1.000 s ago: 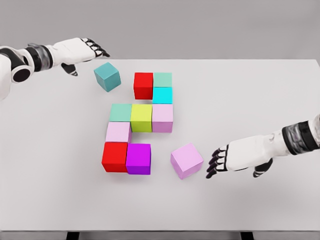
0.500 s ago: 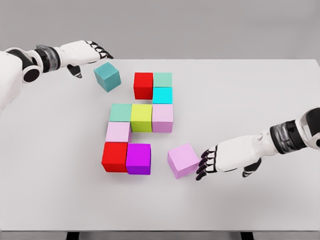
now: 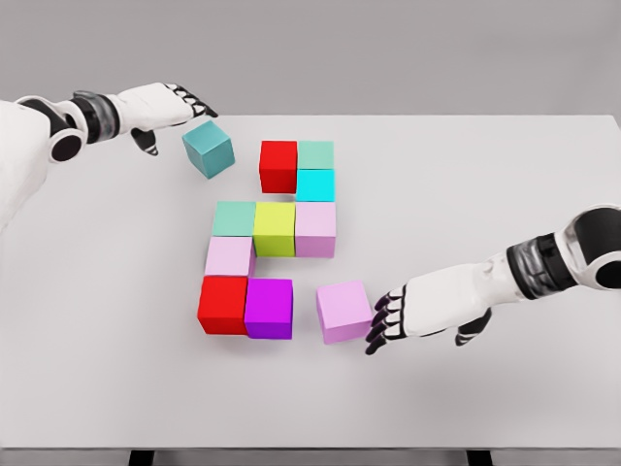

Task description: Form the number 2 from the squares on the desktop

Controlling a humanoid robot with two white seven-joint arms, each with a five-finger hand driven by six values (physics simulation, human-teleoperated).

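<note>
Coloured cubes lie on the white table [image 3: 466, 175]. A red cube [image 3: 278, 165], a pale green cube [image 3: 315, 154] and a cyan cube [image 3: 314, 184] form the top cluster. Below run a mint cube [image 3: 234, 218], a yellow-green cube [image 3: 275, 228] and a pink cube [image 3: 315, 229]. A light pink cube [image 3: 229, 257], another red cube [image 3: 223, 304] and a magenta cube [image 3: 269, 308] sit lower. My right hand [image 3: 380, 323] has its fingertips against the right side of a loose pink cube [image 3: 343, 311]. A tilted teal cube [image 3: 209, 149] sits just right of my open left hand [image 3: 184, 101].
The table's front edge runs along the bottom of the view, with dark legs showing beneath it. A grey wall stands behind the table.
My right hand has pushed the loose pink cube leftward, closer to the magenta cube. The left hand has shifted slightly toward the teal cube, which has barely moved.
</note>
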